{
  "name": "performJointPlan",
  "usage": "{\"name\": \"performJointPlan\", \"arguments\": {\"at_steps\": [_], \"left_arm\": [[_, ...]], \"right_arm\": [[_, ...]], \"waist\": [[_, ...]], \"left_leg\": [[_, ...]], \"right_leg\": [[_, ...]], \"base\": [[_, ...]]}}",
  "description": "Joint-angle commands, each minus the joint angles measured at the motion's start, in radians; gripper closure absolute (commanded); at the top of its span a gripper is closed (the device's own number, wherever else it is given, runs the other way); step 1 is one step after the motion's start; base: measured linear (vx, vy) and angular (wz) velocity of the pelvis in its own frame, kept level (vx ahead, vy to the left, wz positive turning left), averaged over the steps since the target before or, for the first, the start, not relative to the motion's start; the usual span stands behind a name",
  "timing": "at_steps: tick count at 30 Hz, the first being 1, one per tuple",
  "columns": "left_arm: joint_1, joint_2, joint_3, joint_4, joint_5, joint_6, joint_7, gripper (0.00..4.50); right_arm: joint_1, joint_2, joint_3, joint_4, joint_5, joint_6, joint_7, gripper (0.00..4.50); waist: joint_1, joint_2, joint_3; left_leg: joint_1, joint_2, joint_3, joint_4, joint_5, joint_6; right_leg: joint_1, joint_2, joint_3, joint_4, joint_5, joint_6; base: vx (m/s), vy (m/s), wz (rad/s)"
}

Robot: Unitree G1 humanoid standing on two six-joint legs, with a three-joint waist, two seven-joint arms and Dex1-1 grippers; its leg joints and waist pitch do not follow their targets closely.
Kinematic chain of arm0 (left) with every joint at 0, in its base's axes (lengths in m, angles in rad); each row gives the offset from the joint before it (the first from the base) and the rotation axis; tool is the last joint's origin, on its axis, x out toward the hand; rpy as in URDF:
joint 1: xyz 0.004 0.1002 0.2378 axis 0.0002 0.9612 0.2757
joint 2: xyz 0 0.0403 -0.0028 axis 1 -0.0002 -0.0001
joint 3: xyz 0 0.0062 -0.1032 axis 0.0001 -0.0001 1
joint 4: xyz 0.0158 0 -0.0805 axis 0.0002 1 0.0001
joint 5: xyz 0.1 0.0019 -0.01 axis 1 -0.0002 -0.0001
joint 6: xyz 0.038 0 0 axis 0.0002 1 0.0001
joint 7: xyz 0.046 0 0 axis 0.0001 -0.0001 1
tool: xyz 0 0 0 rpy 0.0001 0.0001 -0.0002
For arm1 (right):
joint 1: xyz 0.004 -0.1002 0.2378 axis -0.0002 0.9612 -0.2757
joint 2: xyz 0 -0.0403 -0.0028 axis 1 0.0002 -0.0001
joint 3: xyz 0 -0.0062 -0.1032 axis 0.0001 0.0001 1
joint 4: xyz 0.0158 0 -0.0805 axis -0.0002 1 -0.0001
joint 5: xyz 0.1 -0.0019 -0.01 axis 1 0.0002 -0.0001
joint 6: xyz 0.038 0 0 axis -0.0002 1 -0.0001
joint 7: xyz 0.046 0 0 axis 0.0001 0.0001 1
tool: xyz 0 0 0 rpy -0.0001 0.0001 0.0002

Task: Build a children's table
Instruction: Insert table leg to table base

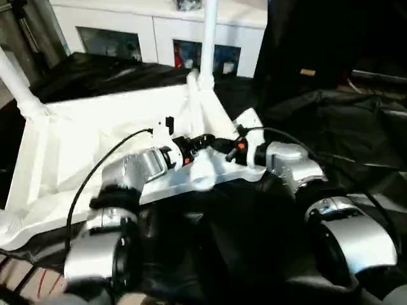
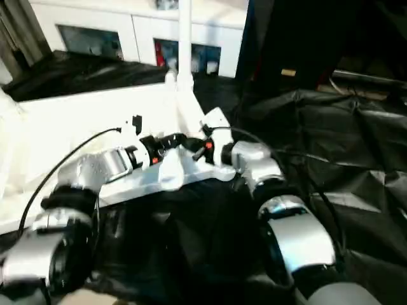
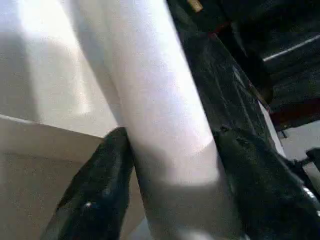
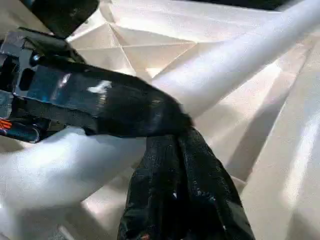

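The children's table top [image 1: 95, 133] lies upside down, ribbed side up, on black cloth. One white leg [image 1: 208, 38] stands in the far right corner socket, and another leg [image 1: 14, 79] stands at the far left corner. A third leg [image 1: 205, 171] lies across the near right edge of the top. My left gripper [image 1: 194, 145] is on this lying leg [image 3: 165, 100], with a black finger [image 3: 100, 190] against each side of it. My right gripper [image 1: 226, 147] is shut with nothing in it. Its tips [image 4: 172, 135] rest against the same leg [image 4: 240, 65], beside the left gripper's finger [image 4: 100, 100].
A white cabinet [image 1: 159, 32] with glass doors stands behind the table top. Crumpled black cloth [image 1: 331, 114] covers the surface to the right and in front. Black cables run along both silver forearms.
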Motion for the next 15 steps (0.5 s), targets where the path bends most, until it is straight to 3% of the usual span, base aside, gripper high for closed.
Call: {"name": "performJointPlan", "arguments": {"at_steps": [1, 4, 6, 7, 9, 11, 15], "left_arm": [[0.036, 0.001, -0.041, -0.115, 0.006, -0.024, -0.011, 1.8], [0.081, -0.007, -0.07, -0.256, 0.007, -0.116, -0.052, 1.99], [0.097, -0.006, -0.088, -0.306, 0.014, -0.149, -0.069, 2.16], [0.107, -0.006, -0.103, -0.342, 0.023, -0.183, -0.081, 2.28], [0.118, -0.01, -0.115, -0.386, 0.029, -0.212, -0.09, 2.37], [0.118, -0.024, -0.111, -0.428, 0.007, -0.216, -0.096, 2.48], [0.108, -0.055, -0.094, -0.483, -0.038, -0.228, -0.083, 2.52]], "right_arm": [[0.015, -0.032, -0.032, -0.076, 0.046, 0.038, 0.026, 4.5], [0.066, -0.058, -0.046, -0.194, 0.09, 0.117, 0.075, 4.5], [0.092, -0.069, -0.048, -0.245, 0.105, 0.152, 0.093, 4.5], [0.118, -0.081, -0.047, -0.289, 0.117, 0.179, 0.112, 4.5], [0.147, -0.093, -0.049, -0.338, 0.13, 0.208, 0.13, 4.5], [0.167, -0.101, -0.068, -0.375, 0.157, 0.237, 0.133, 4.21], [0.212, -0.109, -0.089, -0.487, 0.23, 0.333, 0.158, 3.88]], "waist": [[0.001, -0.003, -0.078], [0.004, -0.007, -0.076], [0.003, -0.003, -0.075], [0.0, -0.008, -0.071], [0.002, -0.007, -0.07], [0.0, -0.008, -0.07], [0.002, -0.013, -0.071]], "left_leg": [[0.036, 0.068, -0.025, -0.047, 0.019, 0.162], [0.031, 0.068, -0.023, -0.044, 0.022, 0.177], [0.036, 0.07, -0.023, -0.046, -0.014, 0.152], [0.035, 0.069, -0.022, -0.049, -0.039, 0.138], [0.038, 0.071, -0.022, -0.051, -0.063, 0.118], [0.037, 0.068, -0.022, -0.052, -0.061, 0.097], [0.034, 0.064, -0.021, -0.048, -0.049, 0.098]], "right_leg": [[0.051, -0.066, 0.027, -0.028, 0.271, -0.352], [0.049, -0.062, 0.026, -0.027, 0.266, -0.349], [0.044, -0.058, 0.026, -0.03, 0.2, -0.336], [0.044, -0.058, 0.027, -0.034, 0.161, -0.33], [0.043, -0.059, 0.029, -0.037, 0.124, -0.317], [0.043, -0.058, 0.03, -0.037, 0.114, -0.31], [0.047, -0.057, 0.032, -0.034, 0.137, -0.3]], "base": [[0.0, 0.0, 0.0], [0.0, 0.0, 0.0], [0.0, 0.0, 0.0], [0.0, 0.0, 0.0], [0.0, 0.0, 0.0], [0.0, 0.0, 0.0], [0.0, 0.0, 0.0]]}}
